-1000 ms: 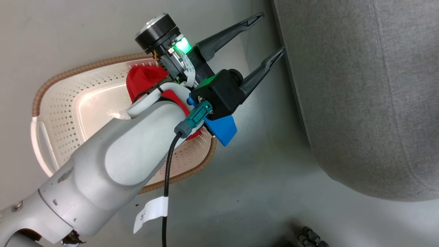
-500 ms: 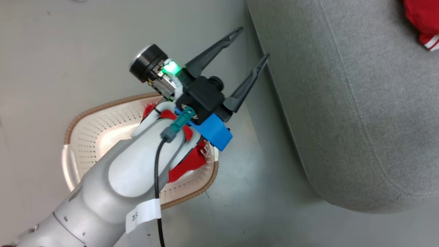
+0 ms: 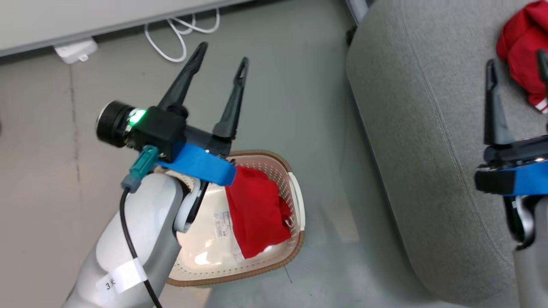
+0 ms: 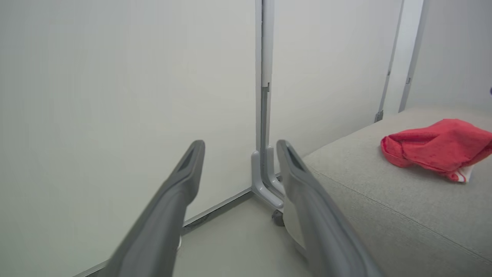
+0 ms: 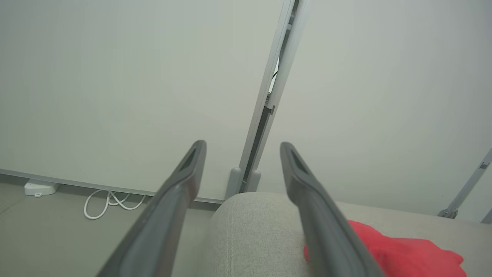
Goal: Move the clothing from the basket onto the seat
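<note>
In the head view, one red garment (image 3: pixel 257 214) lies in the cream basket (image 3: pixel 295 252), against its right wall, beside a barcode sticker (image 3: pixel 220 222). My left gripper (image 3: pixel 222 53) is raised above the basket's far rim, open and holding nothing, fingers aimed at the wall. The other red garment (image 3: pixel 520 55), with white trim, rests on the grey seat (image 3: pixel 428 149). My right gripper (image 3: pixel 516 60) hovers open over the seat just short of that garment. The left wrist view has open fingers (image 4: pixel 240 144), the seat (image 4: pixel 384 204) and the garment (image 4: pixel 438 148). The right wrist view has open fingers (image 5: pixel 243 144) above the seat (image 5: pixel 253 231) and garment (image 5: pixel 392 254).
A looped white cable (image 3: pixel 180 34) and a white plug block (image 3: pixel 75 51) lie on the grey floor by the pale wall. A grey post foot (image 4: pixel 265 184) stands at the seat's far corner. A floor strip separates basket and seat.
The head camera has turned, so the whole picture has shifted. My left gripper has swung from pointing at the seat to pointing at the wall. The right gripper has come into view.
</note>
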{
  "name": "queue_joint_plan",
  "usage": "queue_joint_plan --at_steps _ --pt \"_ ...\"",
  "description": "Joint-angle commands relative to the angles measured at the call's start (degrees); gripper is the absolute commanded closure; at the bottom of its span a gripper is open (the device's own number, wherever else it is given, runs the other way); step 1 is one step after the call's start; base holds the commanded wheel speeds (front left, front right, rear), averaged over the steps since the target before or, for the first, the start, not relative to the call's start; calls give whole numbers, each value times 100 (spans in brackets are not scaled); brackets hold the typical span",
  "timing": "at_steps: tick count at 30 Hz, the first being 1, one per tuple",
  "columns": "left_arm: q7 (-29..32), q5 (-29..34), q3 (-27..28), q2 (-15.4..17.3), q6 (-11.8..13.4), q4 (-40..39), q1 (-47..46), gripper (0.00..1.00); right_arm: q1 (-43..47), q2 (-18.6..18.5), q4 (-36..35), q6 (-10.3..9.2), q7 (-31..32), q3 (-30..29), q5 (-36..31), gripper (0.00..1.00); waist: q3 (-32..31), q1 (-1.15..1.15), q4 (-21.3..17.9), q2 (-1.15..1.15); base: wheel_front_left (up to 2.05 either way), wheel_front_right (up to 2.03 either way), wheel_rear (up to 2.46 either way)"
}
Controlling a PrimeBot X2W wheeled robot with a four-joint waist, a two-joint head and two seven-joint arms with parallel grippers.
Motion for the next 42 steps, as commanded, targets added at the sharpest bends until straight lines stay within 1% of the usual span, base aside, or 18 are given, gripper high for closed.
queue_joint_plan --at_steps 1,2,6,11,20,28,42 --pt "-22 68 197 -14 -5 -26 196 0 147 52 -23 1 -21 113 57 0 -300 1 255 0 0 0 0" --pt "-22 68 197 -14 -5 -26 196 0 147 52 -23 1 -21 113 57 0 -300 1 255 0 0 0 0" --pt "-19 197 715 -110 -55 -57 647 0 280 120 -12 1 -20 439 53 0 -590 1 426 0 0 0 0" --pt "-19 392 1295 -192 -145 -117 1216 0 567 285 59 1 -21 605 131 0 -954 1 562 0 0 0 0" --pt "-20 717 2002 -325 -350 -98 2194 0 1279 595 285 1 -20 516 253 0 -1537 1 640 0 0 0 0" --pt "-20 893 2391 -490 -488 -140 2646 0 1718 754 398 1 -21 347 303 0 -1791 1 687 0 0 0 0" --pt "-20 1074 2657 -700 -652 -93 3041 0 2198 894 488 1 -21 226 328 0 -1974 1 831 0 0 0 0"
